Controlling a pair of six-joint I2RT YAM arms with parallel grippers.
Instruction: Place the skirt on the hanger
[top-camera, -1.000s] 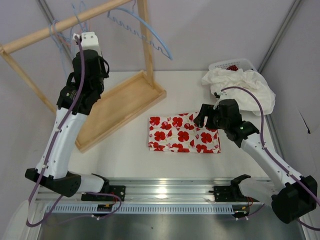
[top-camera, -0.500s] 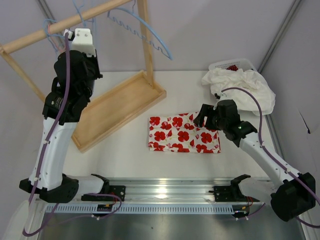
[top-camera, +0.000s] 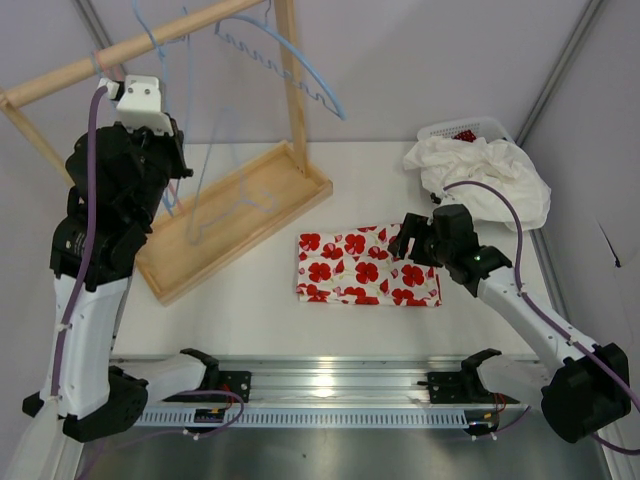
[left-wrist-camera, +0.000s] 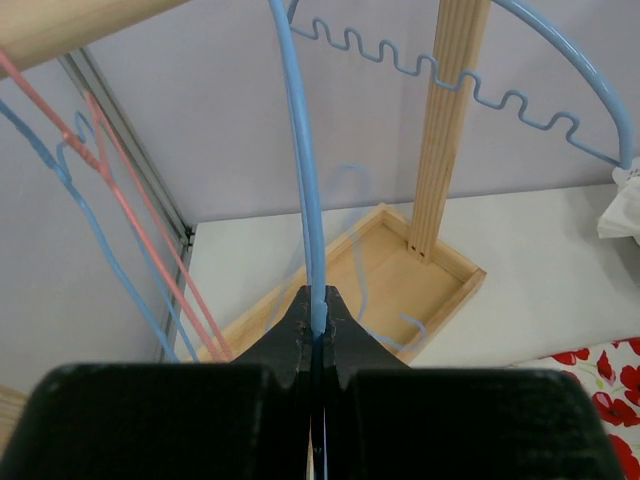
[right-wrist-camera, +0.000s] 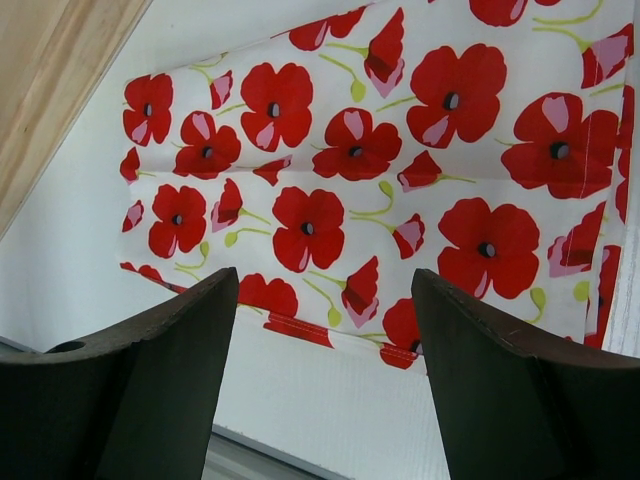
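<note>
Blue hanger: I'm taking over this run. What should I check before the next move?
1. Left gripper shut on blue hanger: ok.
2. Hanger hook free of wooden rail: cannot tell.
3. Skirt flat on table: ok.
4. Right gripper open over skirt: ok.
5. Skirt gripped: not ok.

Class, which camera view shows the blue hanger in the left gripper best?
The left wrist view: the blue hanger runs up close from the shut left gripper. The top external view shows it faint and thin against the wooden tray; the right wrist view shows none of it.
</note>
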